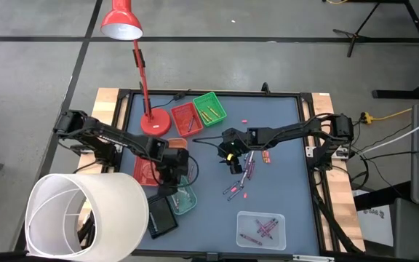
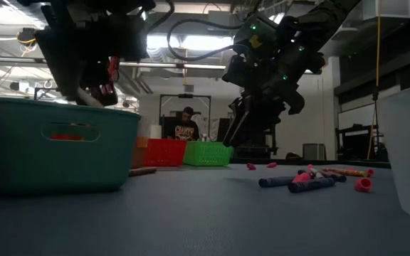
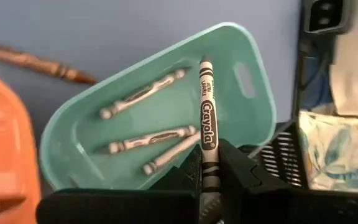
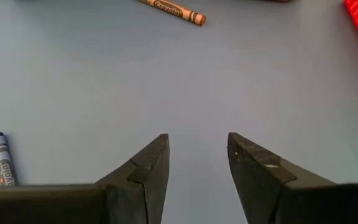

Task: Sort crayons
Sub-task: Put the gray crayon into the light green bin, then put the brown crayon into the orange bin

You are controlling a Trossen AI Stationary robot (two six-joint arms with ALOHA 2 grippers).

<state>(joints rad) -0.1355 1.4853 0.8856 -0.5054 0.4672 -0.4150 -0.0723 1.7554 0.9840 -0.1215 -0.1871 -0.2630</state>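
Note:
My left gripper (image 1: 177, 173) is shut on a grey crayon (image 3: 207, 118) above a teal tray (image 3: 253, 74). Three grey crayons (image 3: 148, 142) lie in that tray. The tray also shows in the high view (image 1: 186, 198) and the low view (image 2: 55, 153). My right gripper (image 4: 197, 146) is open and empty. It hangs above the bare mat at the table's middle (image 1: 231, 156). Several loose crayons (image 1: 244, 178) lie on the mat just near and right of it. My left gripper pinches the grey crayon's rear end (image 3: 209, 180) between its two fingers. The crayon runs along the fingers and sticks out past their tips, pointed end ahead. It is lifted clear, over the teal tray's inside.
A red tray (image 1: 185, 118) and a green tray (image 1: 209, 107) stand at the far side beside a red lamp's base (image 1: 155, 122). An orange tray (image 1: 145, 171) lies by the left gripper. A clear tray (image 1: 262, 229) with crayons stands at the near right. A white cylinder (image 1: 86, 215) stands at the near left.

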